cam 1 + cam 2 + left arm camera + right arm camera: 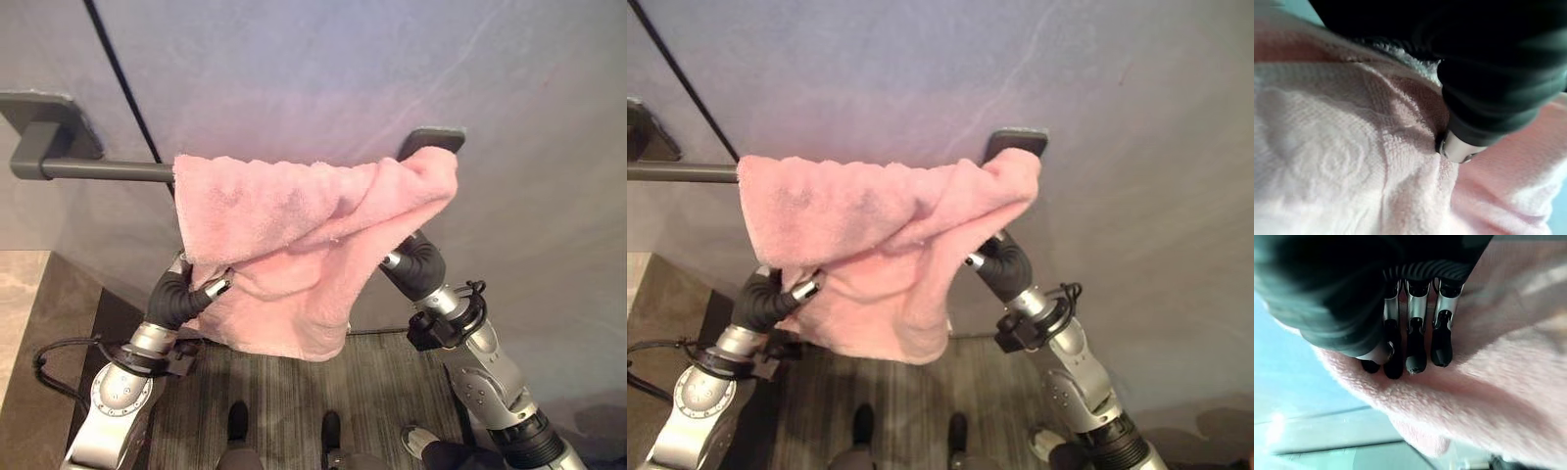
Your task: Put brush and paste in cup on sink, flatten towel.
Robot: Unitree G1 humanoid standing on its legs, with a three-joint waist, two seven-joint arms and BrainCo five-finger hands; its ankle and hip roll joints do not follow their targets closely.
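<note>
A pink towel (294, 225) hangs bunched over a grey wall bar (98, 169). Its right part is pulled up toward the bar's right bracket (431, 140). My left hand (181, 294) is at the towel's lower left edge. Its thumb (1457, 149) presses into a fold of the cloth and the fingers are tucked behind it. My right hand (416, 264) reaches under the towel's right side. In the right wrist view its fingers (1415, 352) and thumb are curled together on the towel (1488, 391).
The grey wall is close in front, and the bar's left bracket (39, 117) is at the far left. A stone ledge (20, 294) lies at the lower left and a dark striped floor (294, 401) below. A person's shoe (419, 441) stands by my right arm.
</note>
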